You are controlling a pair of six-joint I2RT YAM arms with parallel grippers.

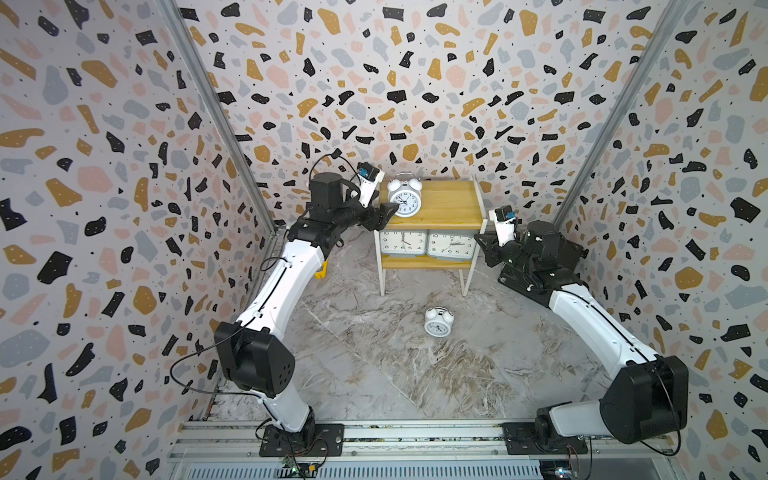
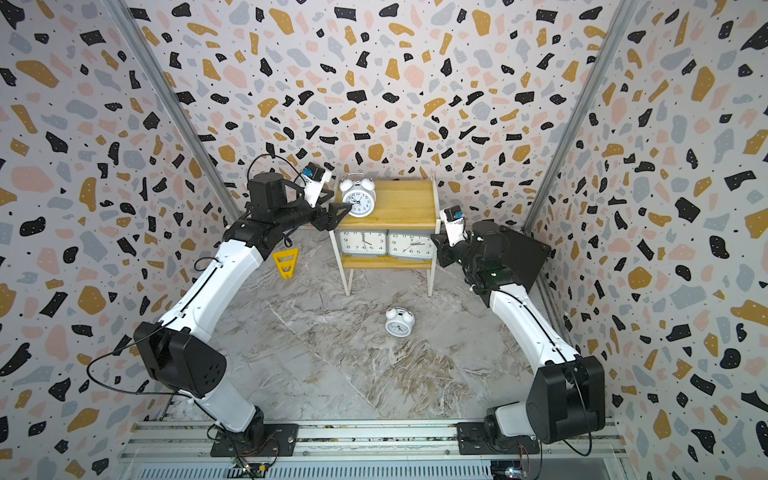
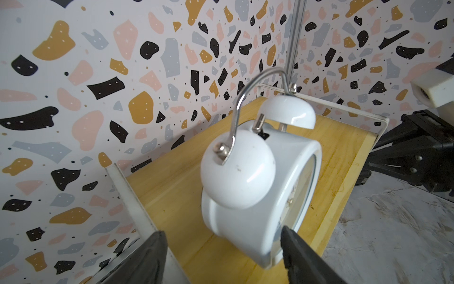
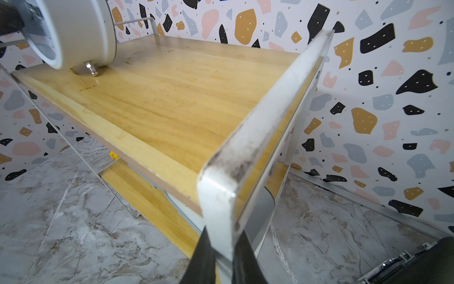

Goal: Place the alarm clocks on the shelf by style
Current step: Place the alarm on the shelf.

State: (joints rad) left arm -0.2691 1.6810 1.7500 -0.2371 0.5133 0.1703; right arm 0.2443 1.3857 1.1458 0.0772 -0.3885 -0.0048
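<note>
Small cell, three walls papered in terrazzo print [image 1: 395, 83]: black, ochre, pink and grey chips on off-white. Bare aluminium posts [image 1: 216, 112] stand in the two back corners. The tabletop [image 1: 374, 365] is grey-brown marble pattern with pale veins, and an aluminium rail [image 1: 415, 434] along the front edge carries both arm bases. The shelf [image 1: 449, 203] stands at the back centre, near the back wall, its yellowish boards in a thin white frame. On the lower board two rectangular grey clocks, one [image 1: 403, 242] and the other [image 1: 451, 245], stand side by side with dials facing front and fill the tier. On the top board a white twin-bell clock [image 1: 405, 201] stands on its feet at the end nearer the left arm, close to the front edge; the rest of that board is bare. The left gripper [image 3: 222, 236] has its jaws spread wide, one on each side of this clock's case. One finger [image 3: 294, 248] lies against the dial rim, while the other [image 3: 152, 258] is clear of the case, so nothing is grasped. The right gripper [image 4: 222, 236] is clamped on the shelf's white side frame at the front corner of the top board. The second twin-bell clock [image 1: 438, 323] sits alone on the tabletop in front of the shelf, well apart from both arms, dial showing from above. Whether it stands or lies back, cannot tell. A small yellow triangular piece [image 2: 286, 262] rests on the tabletop beside the left forearm. A black flat-sided object [image 2: 530, 257] sits behind the right wrist by the wall.
</note>
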